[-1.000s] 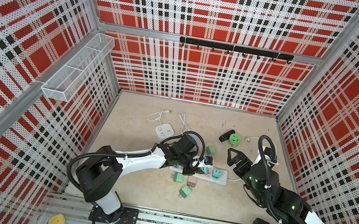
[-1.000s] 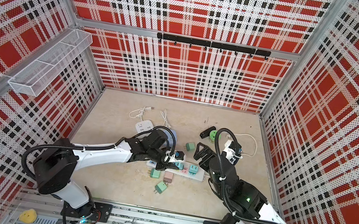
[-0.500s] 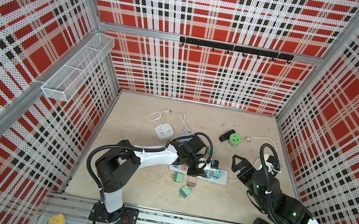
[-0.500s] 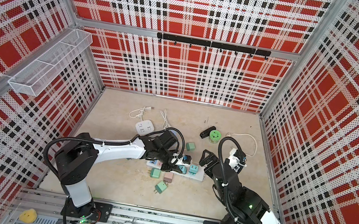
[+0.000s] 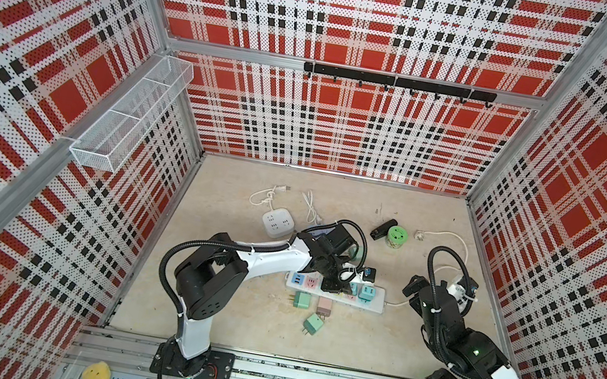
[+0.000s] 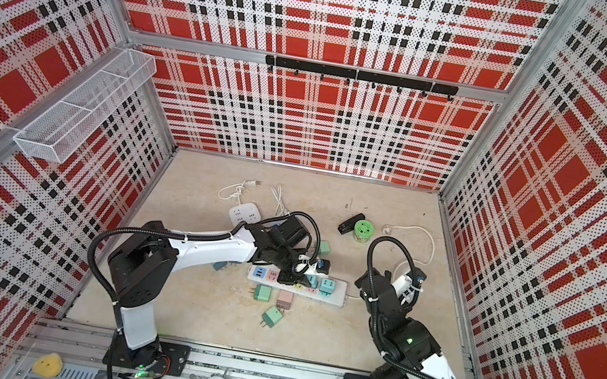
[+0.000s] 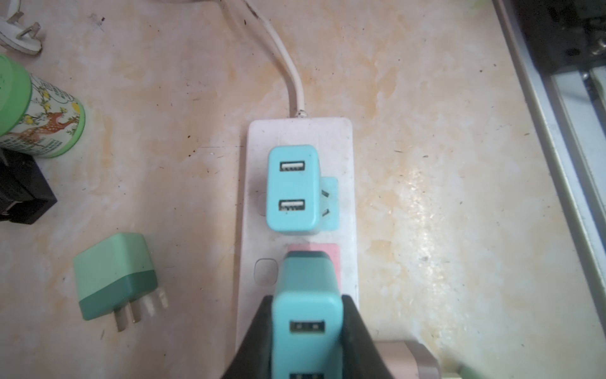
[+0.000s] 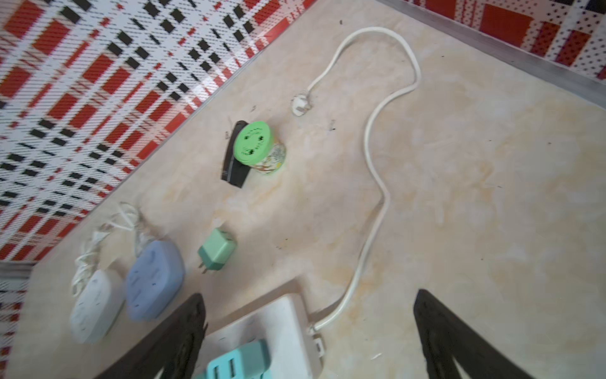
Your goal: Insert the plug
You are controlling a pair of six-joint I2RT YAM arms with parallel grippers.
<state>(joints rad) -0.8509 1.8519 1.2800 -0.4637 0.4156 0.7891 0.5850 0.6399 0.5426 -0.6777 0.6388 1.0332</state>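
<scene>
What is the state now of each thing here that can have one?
left end effector: shut on the held teal charger.
held teal charger: over a pink socket of the power strip; seated or not, unclear.
right end effector: open, empty.
second teal charger: plugged into the power strip.
green charger: loose on its side, prongs bare.
cord plug: unplugged, lying loose.
green-lidded can: upright, lid on.

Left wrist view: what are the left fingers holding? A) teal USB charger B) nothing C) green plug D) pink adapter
A: the left fingers pinch a teal USB charger from both sides, over the white power strip.
</scene>
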